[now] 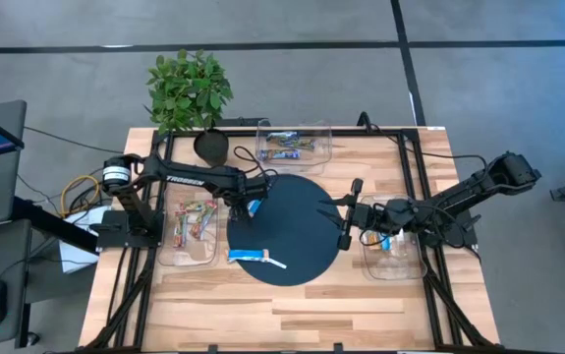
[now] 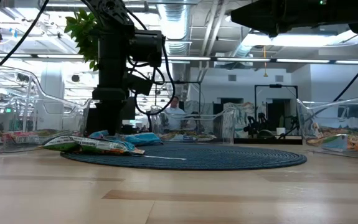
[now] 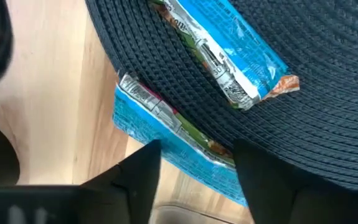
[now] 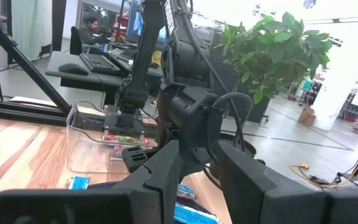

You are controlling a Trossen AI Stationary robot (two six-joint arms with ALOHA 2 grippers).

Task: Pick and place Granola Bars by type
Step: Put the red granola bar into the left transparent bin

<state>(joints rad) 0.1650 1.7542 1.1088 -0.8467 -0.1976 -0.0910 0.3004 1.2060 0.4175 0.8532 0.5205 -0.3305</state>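
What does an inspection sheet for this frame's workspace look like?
Surface: wooden table with a dark round mat.
Job's things: blue granola bars at the mat's edge; one more near the front; clear bins hold sorted bars.
Clutter: white stick on the mat.
Grippers: left gripper open above a blue bar; right gripper open over the mat's right edge.
Cables: coiled wires at left.
Surroundings: potted plant; seated person.

Three glossy blue-and-white granola bars (image 3: 228, 56) (image 3: 179, 155) lie at one round dark woven mat (image 1: 297, 211); three clear plastic bins (image 1: 297, 146) (image 1: 189, 231) (image 1: 395, 254) surround it.
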